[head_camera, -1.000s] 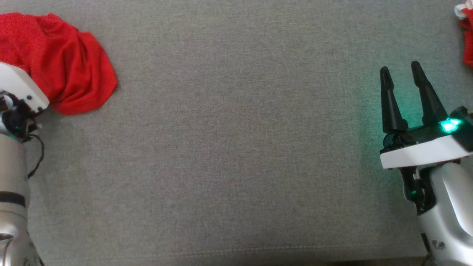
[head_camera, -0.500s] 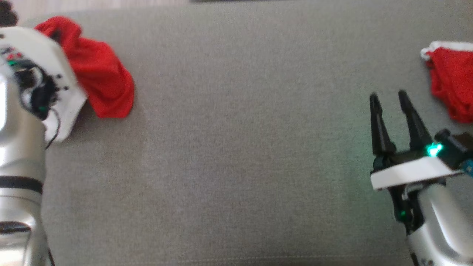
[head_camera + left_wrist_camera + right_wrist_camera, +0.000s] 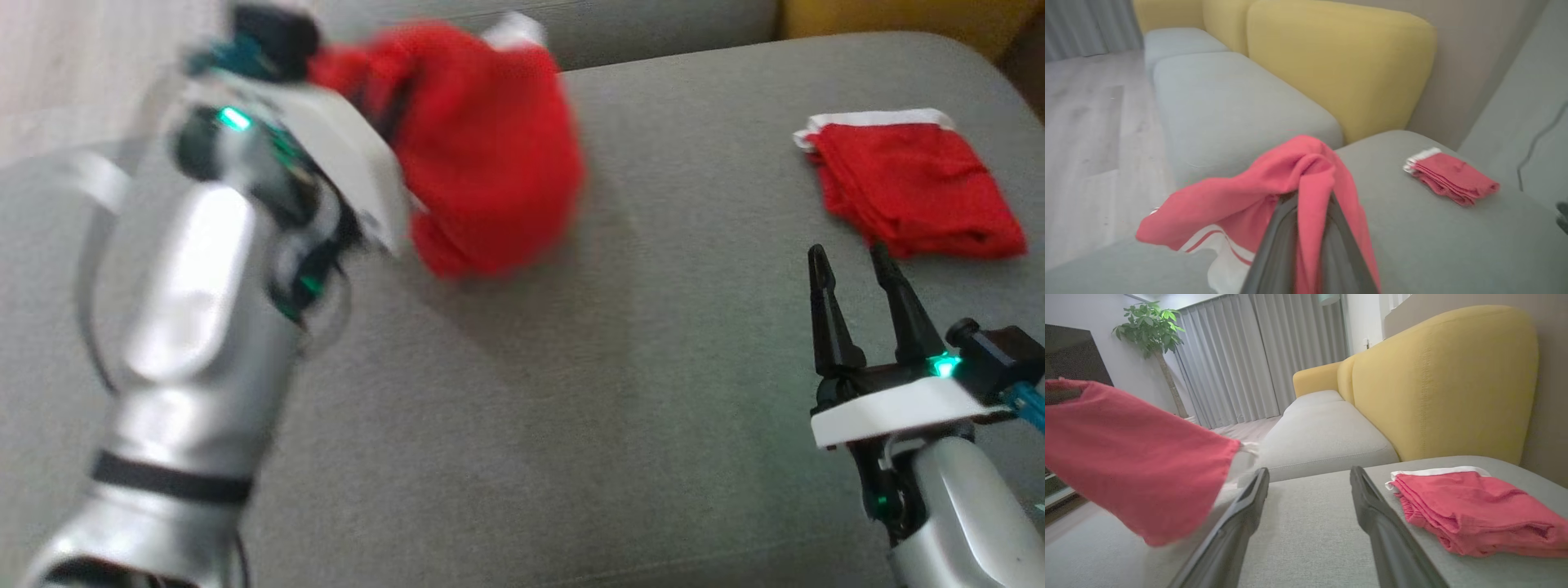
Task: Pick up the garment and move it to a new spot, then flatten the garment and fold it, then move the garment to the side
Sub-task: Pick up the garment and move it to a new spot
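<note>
The head camera looks steeply down on a grey cushion (image 3: 571,408). Both wrist cameras sit low over it, facing yellow backrests (image 3: 1339,61). All show the red garment (image 3: 490,147) and folded cloth (image 3: 914,188).

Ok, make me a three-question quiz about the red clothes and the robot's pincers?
1. Where does the folded red garment lie? A) on the grey sofa cushion B) on the wooden floor C) on the yellow backrest
2. How many red garments are there? A) one B) two C) four
3. The right pincer is: A) squeezing cloth B) open, empty C) pressing the cushion

Answers: 1 A, it rests on the cushion; 2 B, one folded, one bunched garment held by the left pincer; 3 B, its fingers stand apart.
</note>
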You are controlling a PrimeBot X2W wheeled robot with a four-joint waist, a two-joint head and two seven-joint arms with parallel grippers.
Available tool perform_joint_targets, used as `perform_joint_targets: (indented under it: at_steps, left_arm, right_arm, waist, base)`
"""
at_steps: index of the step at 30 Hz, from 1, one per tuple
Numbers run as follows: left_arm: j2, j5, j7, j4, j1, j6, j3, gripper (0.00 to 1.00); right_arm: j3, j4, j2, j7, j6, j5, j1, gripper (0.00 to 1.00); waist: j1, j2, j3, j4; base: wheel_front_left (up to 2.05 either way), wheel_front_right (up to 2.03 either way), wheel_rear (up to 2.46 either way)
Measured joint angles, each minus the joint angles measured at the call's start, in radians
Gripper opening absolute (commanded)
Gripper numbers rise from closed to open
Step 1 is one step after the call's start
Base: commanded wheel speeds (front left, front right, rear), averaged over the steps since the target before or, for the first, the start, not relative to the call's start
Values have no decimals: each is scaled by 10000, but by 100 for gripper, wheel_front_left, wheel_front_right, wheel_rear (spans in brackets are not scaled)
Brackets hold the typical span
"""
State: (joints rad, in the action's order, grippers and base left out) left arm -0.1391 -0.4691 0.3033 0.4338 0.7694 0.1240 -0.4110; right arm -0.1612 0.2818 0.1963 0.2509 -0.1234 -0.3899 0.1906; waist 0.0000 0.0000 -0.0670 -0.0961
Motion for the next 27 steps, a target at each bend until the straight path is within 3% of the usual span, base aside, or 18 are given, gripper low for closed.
perform_joint_targets:
  at_steps: [5, 10, 11, 12, 21, 27]
  left_arm:
    - [621, 265, -541, -58, -1408, -190, -951, 0]
    - [828, 619, -1737, 1302, -2243, -376, -1593, 0]
    - [848, 637, -1946, 1588, -2304, -376, -1670, 24]
    - [855, 635, -2151, 1808, -2336, -374, -1747, 100]
    - [899, 510, -3718, 2113, -2119, -360, -1912, 100]
    - [211, 347, -4096, 857, -2127, -548, -1475, 100]
  right_arm:
    - [-88, 19, -2, 0, 0, -2, 4, 100]
    - [-224, 71, 0, 0, 0, -54, 10, 100]
    - [-224, 71, 2, 0, 0, -61, 10, 100]
    - [-222, 75, 4, 0, 0, -61, 10, 100]
    - [-184, 174, 25, 0, 0, -61, 8, 100]
    - [155, 123, 59, 0, 0, -58, -49, 100]
  waist:
    - [0, 0, -16, -598]
    - [0, 0, -147, -1059]
    - [0, 0, -181, -1108]
    - [0, 0, -213, -1136]
    - [0, 0, -136, -696]
    - [0, 0, 122, -134]
  base:
    - [0, 0, 0]
    - [0, 0, 0]
    - [0, 0, 0]
    - [0, 0, 0]
    - [0, 0, 0]
    - [0, 0, 0]
